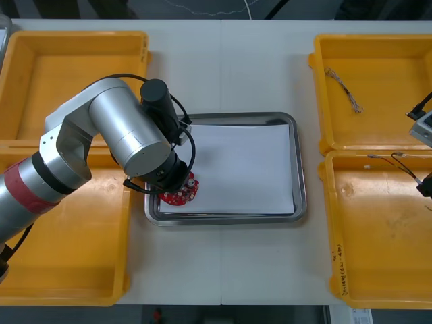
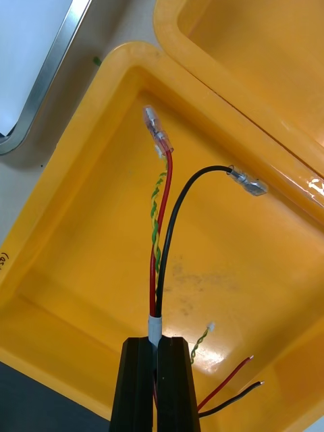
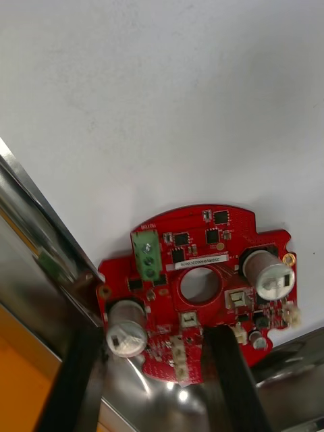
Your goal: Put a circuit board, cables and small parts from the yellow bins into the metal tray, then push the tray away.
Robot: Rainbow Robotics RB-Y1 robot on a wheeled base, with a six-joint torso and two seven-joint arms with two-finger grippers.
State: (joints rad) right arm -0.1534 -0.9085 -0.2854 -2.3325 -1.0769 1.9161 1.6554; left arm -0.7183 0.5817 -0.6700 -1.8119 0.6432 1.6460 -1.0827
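Here the board is round and red, with a hole at its middle. On its face are a green terminal block, two silver cylinders, small black chips and white sockets. It lies at the lower left corner of the tray, partly on the white sheet inside and partly over the shiny sloping wall. In the front view the left arm covers most of it, and a red edge shows beneath the wrist.

The left claw hangs over the board with its fingers wide apart. One finger is by the tray's wall beside a silver cylinder, and the other crosses the board's lower edge. The board is wider than the gap between them. Whether either finger touches it I cannot tell.

At the right edge of the front view, the right claw is over the lower right bin. Its fingers are closed to a narrow slit on a cable, pinched at a white sleeve. A red and a black wire run out from there, each ending in a clear connector. A green-and-yellow twisted wire runs out with them, along the red wire.
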